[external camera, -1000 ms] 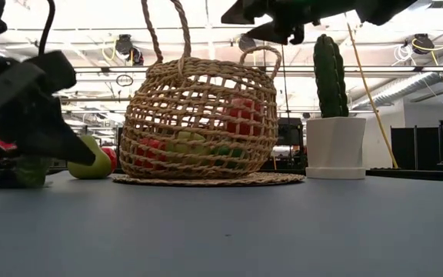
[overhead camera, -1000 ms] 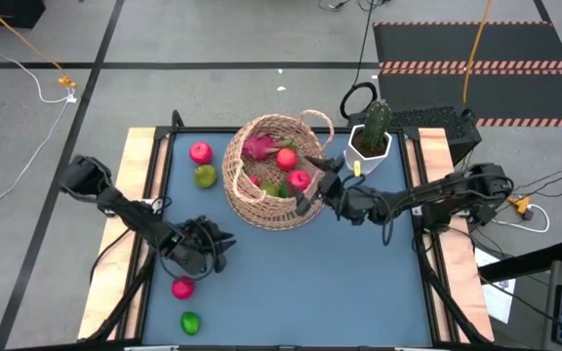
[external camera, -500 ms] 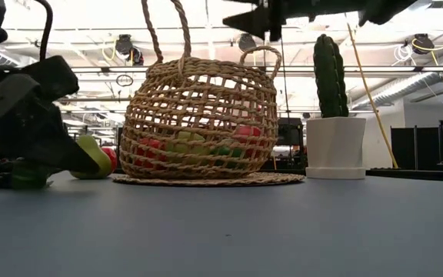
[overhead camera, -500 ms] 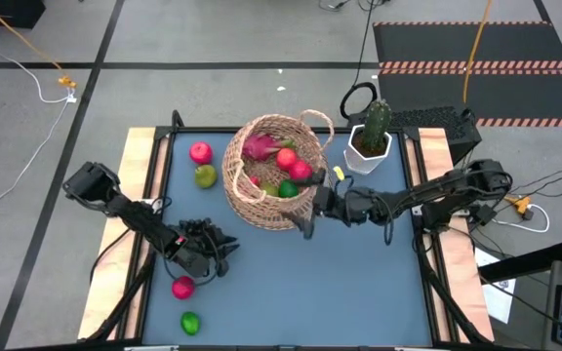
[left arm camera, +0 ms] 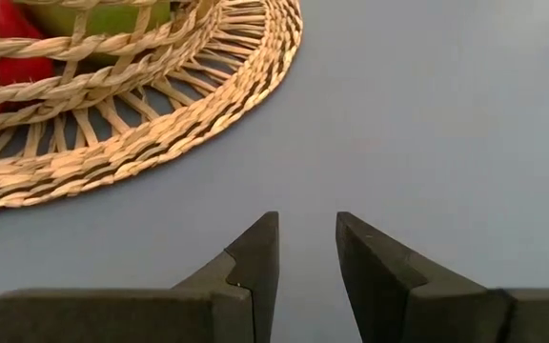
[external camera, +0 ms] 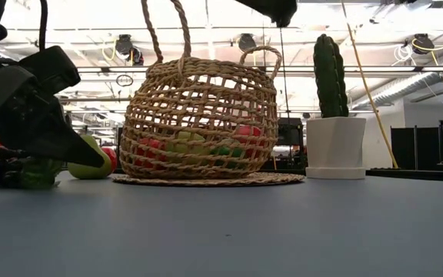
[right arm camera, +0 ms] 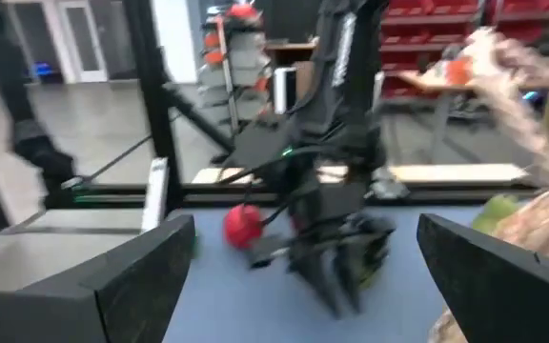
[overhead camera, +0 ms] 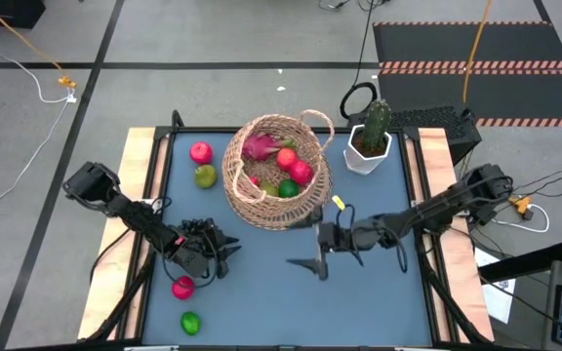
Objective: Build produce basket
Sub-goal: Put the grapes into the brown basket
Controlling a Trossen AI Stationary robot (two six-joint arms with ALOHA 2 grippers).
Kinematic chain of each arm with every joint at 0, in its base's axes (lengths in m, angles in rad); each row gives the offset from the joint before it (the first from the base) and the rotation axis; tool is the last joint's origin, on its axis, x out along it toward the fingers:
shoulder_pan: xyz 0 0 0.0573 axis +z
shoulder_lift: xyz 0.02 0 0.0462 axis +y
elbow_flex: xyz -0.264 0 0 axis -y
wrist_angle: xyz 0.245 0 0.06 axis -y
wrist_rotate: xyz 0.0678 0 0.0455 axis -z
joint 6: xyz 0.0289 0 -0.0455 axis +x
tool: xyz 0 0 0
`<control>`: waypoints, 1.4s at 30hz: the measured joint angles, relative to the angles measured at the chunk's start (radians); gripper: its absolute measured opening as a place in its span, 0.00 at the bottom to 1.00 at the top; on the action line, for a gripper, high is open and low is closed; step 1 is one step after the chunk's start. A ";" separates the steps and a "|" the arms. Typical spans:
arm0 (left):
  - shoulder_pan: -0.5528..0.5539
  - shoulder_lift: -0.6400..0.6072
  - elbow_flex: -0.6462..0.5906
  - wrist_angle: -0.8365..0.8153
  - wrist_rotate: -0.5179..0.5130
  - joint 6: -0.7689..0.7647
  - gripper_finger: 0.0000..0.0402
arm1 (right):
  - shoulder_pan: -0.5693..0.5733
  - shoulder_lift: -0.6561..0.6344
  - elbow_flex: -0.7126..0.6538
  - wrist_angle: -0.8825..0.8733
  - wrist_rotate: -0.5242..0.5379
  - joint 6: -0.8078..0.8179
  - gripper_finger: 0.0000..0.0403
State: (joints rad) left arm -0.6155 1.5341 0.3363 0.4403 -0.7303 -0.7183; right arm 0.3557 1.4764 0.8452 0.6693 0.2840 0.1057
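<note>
The tan wicker basket (overhead camera: 276, 174) stands on its flat base on the blue table, toward the far side. It holds a pink dragon fruit (overhead camera: 259, 146), two red apples (overhead camera: 301, 173) and a lime (overhead camera: 288, 188). Outside it lie a red apple (overhead camera: 201, 152), a pear (overhead camera: 205, 175), a pink apple (overhead camera: 182, 287) and a lime (overhead camera: 190, 322). My right gripper (overhead camera: 310, 265) hangs open and empty over bare table, nearer than the basket. My left gripper (overhead camera: 220, 256) is low over the table left of it, open by a narrow gap (left arm camera: 308, 229), empty, just above the pink apple.
A white hexagonal pot with a green cactus (overhead camera: 369, 146) stands right of the basket at the far right. Wooden rails (overhead camera: 117, 255) border the table's left and right edges. Bare blue table (overhead camera: 359, 302) lies in the near right half.
My right gripper let a red apple go into the basket, where it dropped among the other fruit. It then drew back from the basket's rim toward the table's near edge and stayed open. My left gripper shifted slightly toward the near edge.
</note>
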 joint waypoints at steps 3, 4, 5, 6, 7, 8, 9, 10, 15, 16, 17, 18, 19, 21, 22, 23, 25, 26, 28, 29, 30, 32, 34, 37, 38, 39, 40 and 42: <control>0.000 0.000 0.000 -0.001 -0.002 -0.010 0.27 | 0.052 0.000 0.000 0.011 -0.026 0.054 0.98; 0.001 0.000 0.000 -0.001 -0.005 -0.019 0.27 | 0.071 0.000 0.000 0.016 -0.049 0.064 0.98; 0.002 0.000 0.000 -0.001 -0.006 -0.025 0.27 | 0.092 0.000 0.000 0.018 -0.073 0.068 0.98; 0.002 0.000 0.000 -0.001 -0.005 -0.025 0.27 | 0.112 0.000 0.000 0.022 -0.084 0.071 0.98; 0.002 0.000 0.000 -0.001 -0.004 -0.023 0.27 | 0.132 0.000 0.000 0.025 -0.094 0.073 0.98; 0.002 0.000 0.000 -0.001 -0.003 -0.021 0.27 | 0.151 0.000 0.000 0.033 -0.100 0.073 0.98; 0.002 0.000 0.000 -0.001 0.000 -0.022 0.27 | 0.167 0.000 0.000 0.043 -0.102 0.073 0.98; 0.002 0.000 0.000 0.000 0.003 -0.025 0.27 | 0.182 0.002 0.000 0.052 -0.102 0.066 0.98; 0.002 -0.001 0.000 0.007 0.004 -0.024 0.27 | 0.224 0.061 0.000 0.101 -0.100 0.005 0.98; 0.002 -0.001 0.000 0.007 0.004 -0.024 0.27 | 0.224 0.075 0.000 0.085 -0.099 0.006 0.98; 0.002 -0.001 0.000 0.010 0.005 -0.025 0.27 | 0.224 0.094 -0.002 0.079 -0.098 0.011 0.98; 0.001 -0.001 0.000 0.017 0.015 -0.030 0.27 | 0.223 0.115 -0.006 0.082 -0.097 0.022 0.98; 0.001 -0.001 0.000 0.030 0.035 -0.041 0.27 | 0.220 0.137 -0.013 0.088 -0.090 0.039 0.98; 0.001 -0.002 0.000 0.060 0.087 -0.050 0.27 | 0.216 0.190 -0.015 0.117 -0.052 0.072 0.98; 0.001 -0.005 0.000 0.072 0.117 -0.042 0.27 | 0.213 0.218 -0.015 0.139 -0.045 0.089 0.98; 0.001 -0.008 0.000 0.082 0.143 -0.031 0.27 | 0.209 0.247 -0.015 0.167 -0.045 0.102 0.98; 0.000 -0.024 0.000 0.092 0.205 -0.015 0.27 | 0.198 0.305 -0.015 0.237 -0.049 0.124 0.98; -0.001 -0.039 0.000 0.093 0.237 -0.014 0.27 | 0.194 0.331 -0.015 0.254 -0.046 0.129 0.98; -0.007 -0.065 0.000 0.098 0.282 -0.013 0.27 | 0.187 0.372 -0.015 0.255 0.000 0.143 0.98; -0.014 -0.077 0.000 0.096 0.291 -0.007 0.27 | 0.187 0.388 -0.016 0.248 0.041 0.161 0.98; -0.025 -0.089 0.000 0.094 0.295 0.006 0.27 | 0.187 0.401 -0.016 0.240 0.083 0.186 0.98; -0.044 -0.112 0.000 0.096 0.294 0.046 0.27 | 0.187 0.417 -0.016 0.219 0.138 0.219 0.98; -0.058 -0.128 0.000 0.100 0.278 0.084 0.27 | 0.187 0.425 -0.016 0.210 0.140 0.233 0.98; -0.077 -0.145 0.000 0.123 0.222 0.131 0.27 | 0.187 0.425 -0.016 0.229 0.138 0.265 0.98; -0.083 -0.147 0.000 0.126 0.214 0.149 0.27 | 0.187 0.424 -0.016 0.241 0.138 0.270 0.98; -0.090 -0.146 0.000 0.131 0.214 0.175 0.27 | 0.187 0.424 -0.016 0.256 0.138 0.269 0.98; -0.097 -0.146 0.000 0.135 0.214 0.209 0.27 | 0.187 0.425 -0.016 0.278 0.139 0.257 0.98; -0.112 -0.147 0.000 0.134 0.213 0.285 0.27 | 0.179 0.425 -0.016 0.339 0.139 0.222 0.98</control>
State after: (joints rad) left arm -0.7280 1.3875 0.3359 0.5738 -0.5171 -0.4337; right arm 0.5345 1.9011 0.8295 1.0081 0.4232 0.3274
